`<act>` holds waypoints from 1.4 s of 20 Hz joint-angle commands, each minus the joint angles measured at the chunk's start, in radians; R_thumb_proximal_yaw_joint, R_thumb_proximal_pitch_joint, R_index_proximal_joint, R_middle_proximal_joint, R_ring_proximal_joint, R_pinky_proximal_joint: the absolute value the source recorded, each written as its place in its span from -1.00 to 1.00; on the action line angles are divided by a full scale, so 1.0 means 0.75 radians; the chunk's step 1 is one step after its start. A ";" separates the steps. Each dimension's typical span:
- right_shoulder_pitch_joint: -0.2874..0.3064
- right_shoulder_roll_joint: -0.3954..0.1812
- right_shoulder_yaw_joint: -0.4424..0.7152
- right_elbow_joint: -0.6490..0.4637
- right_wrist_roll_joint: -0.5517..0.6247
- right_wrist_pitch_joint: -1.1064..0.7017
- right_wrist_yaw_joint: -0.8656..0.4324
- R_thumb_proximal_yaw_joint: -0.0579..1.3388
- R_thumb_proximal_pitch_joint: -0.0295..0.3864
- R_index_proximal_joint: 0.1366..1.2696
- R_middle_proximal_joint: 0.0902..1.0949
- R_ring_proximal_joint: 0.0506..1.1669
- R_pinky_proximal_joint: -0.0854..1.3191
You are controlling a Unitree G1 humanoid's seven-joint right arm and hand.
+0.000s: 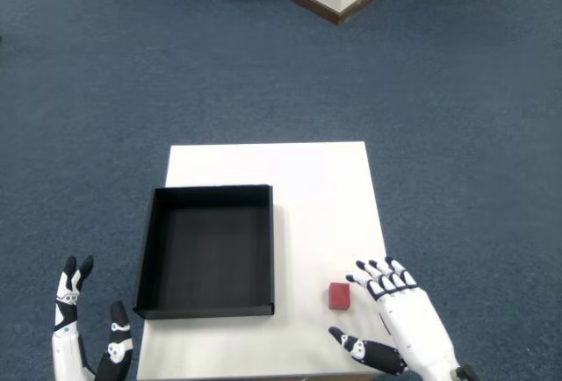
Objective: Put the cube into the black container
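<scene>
From the head camera I look down at an angle on a small white tabletop (307, 179) standing on blue carpet (105, 74). A black container (207, 252), square and shallow with low walls, sits on the left half of the tabletop, its inside bare. The cube (340, 295), small and red, rests on the white surface in the lower right part of the frame, just to the right of the container's lower right corner and apart from it. My right robot hand (393, 327) is at the bottom right, spread wide and holding nothing: its fingers (379, 276) fan out just right of the cube, and the thumb (358, 348) reaches out below it, neither touching it as far as I can see. The left robot hand (88, 337) shows at the bottom left corner, off the tabletop, fingers pointing up.
</scene>
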 commanded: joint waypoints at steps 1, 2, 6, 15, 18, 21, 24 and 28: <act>-0.039 -0.038 -0.035 -0.039 0.062 0.059 0.024 -0.29 -0.86 -0.52 -0.75 -0.68 -0.85; -0.038 -0.046 -0.047 -0.069 0.069 0.084 0.055 -0.28 -0.86 -0.52 -0.75 -0.68 -0.85; -0.036 -0.060 -0.076 -0.137 0.092 0.156 0.141 -0.24 -0.87 -0.53 -0.76 -0.69 -0.87; -0.077 -0.089 -0.087 -0.250 0.099 0.183 0.091 -0.21 -0.87 -0.57 -0.78 -0.70 -0.89; -0.078 -0.093 -0.072 -0.259 0.084 0.164 0.034 -0.20 -0.88 -0.59 -0.79 -0.71 -0.90; -0.073 -0.094 -0.062 -0.261 0.074 0.152 0.003 -0.20 -0.87 -0.60 -0.79 -0.72 -0.90; -0.082 -0.089 -0.052 -0.262 0.062 0.141 -0.021 -0.20 -0.87 -0.61 -0.80 -0.72 -0.90; -0.109 -0.078 -0.037 -0.262 0.046 0.119 -0.064 -0.19 -0.87 -0.61 -0.80 -0.72 -0.90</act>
